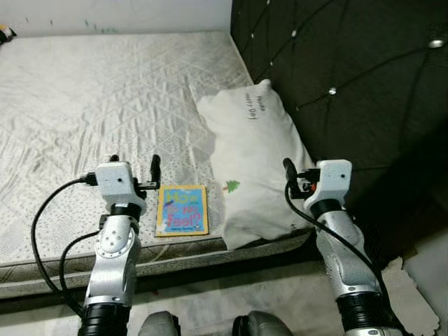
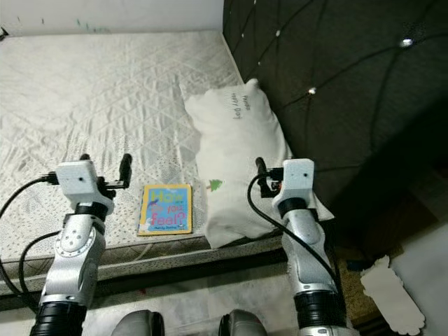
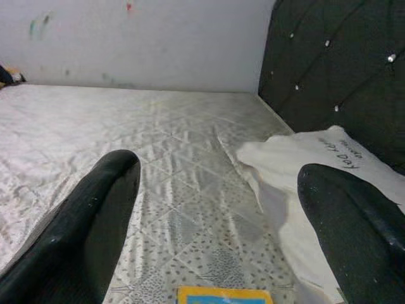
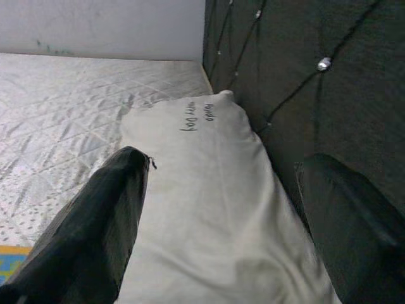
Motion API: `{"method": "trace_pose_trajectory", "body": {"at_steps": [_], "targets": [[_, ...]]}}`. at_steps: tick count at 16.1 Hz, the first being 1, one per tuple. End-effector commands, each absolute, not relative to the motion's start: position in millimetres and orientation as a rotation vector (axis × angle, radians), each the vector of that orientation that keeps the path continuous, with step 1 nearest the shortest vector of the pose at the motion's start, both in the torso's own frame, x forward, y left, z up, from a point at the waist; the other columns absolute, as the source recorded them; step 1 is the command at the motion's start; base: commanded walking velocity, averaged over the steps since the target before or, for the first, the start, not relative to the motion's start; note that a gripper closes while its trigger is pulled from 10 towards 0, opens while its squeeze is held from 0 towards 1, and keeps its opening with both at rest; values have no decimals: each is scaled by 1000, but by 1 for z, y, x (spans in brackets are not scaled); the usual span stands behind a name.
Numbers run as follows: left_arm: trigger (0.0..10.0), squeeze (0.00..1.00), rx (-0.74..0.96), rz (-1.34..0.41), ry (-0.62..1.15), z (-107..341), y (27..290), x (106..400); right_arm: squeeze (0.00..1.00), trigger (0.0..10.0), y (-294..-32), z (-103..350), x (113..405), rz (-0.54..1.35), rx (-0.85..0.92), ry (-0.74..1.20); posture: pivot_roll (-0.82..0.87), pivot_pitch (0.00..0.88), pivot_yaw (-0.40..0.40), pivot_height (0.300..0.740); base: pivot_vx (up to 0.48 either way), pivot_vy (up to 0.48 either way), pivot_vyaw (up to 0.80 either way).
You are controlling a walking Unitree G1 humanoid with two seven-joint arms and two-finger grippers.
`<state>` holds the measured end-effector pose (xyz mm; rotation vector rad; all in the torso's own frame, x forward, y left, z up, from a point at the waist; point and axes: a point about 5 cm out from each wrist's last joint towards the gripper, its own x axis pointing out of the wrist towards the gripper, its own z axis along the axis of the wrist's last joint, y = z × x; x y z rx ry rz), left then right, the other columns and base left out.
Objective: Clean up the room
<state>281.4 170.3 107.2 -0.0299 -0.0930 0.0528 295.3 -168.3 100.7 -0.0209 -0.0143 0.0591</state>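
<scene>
A small book [image 1: 182, 210] with a yellow-and-blue cover lies flat on the bed [image 1: 84, 105], close to the near edge of the bare quilted mattress. Just beside it, toward the robot's right, a white pillow [image 1: 252, 161] lies lengthwise along the dark tufted headboard [image 1: 364, 84], its near end at the mattress edge; the pillow carries a little handwriting near its far end and a small green mark near the book.

The left claw [image 3: 218, 215] hovers above the mattress, just short of the book and slightly to its left, with its fingers [image 3: 95, 221] spread wide and nothing between them. It touches neither book nor bed as far as can be seen.

The right claw [image 4: 221, 215] hangs over the near end of the pillow, next to the headboard, fingers [image 4: 101, 221] likewise spread wide and holding nothing.

A white wall [image 3: 139, 38] runs along the far side of the bed.
</scene>
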Motion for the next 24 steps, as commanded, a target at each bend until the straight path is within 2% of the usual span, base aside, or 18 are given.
{"method": "trace_pose_trajectory", "body": {"at_steps": [1, 24], "targets": [[10000, 0, -39, 55, -80, 106, 174, 282, 0, 10000, -165, 101, 296, 70, -16, -14, 12, 83, -49, 740, 0, 480, 0], [10000, 0, -71, 37, -83, 107, 170, 287, 0, 10000, -163, 99, 300, 92, -30, -6, 11, 68, -48, 740, 0, 480, 0]]}}
